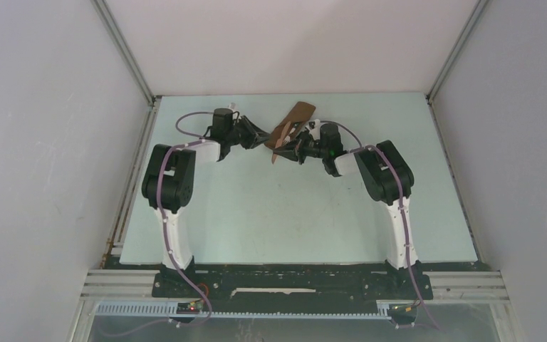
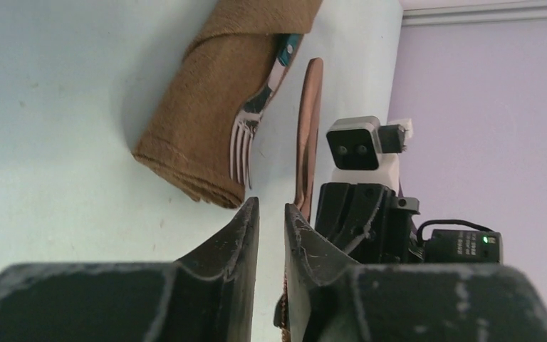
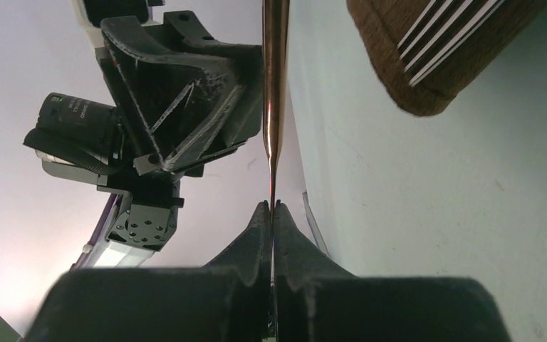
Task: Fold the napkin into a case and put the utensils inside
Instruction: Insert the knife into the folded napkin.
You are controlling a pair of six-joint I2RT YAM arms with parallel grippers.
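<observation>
1. grip of the right tool [image 3: 271, 208] is fully closed on one end of a thin reddish-brown knife-like stick [image 3: 275, 85], which juts ahead of it.
2. left tool [image 2: 271, 208] is barely parted, holding nothing, beside that stick.
3. dark-brown folded cloth case [image 2: 199, 121], a silver teal-handled fork [image 2: 246, 128] tucked inside, lies on the pale surface [image 2: 57, 107] just beyond the left tool.

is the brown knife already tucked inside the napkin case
No, the knife sits outside the case, beside the fork.

Lab test booth: white panels [image 1: 43, 142], aluminium framing [image 1: 123, 50].
</observation>
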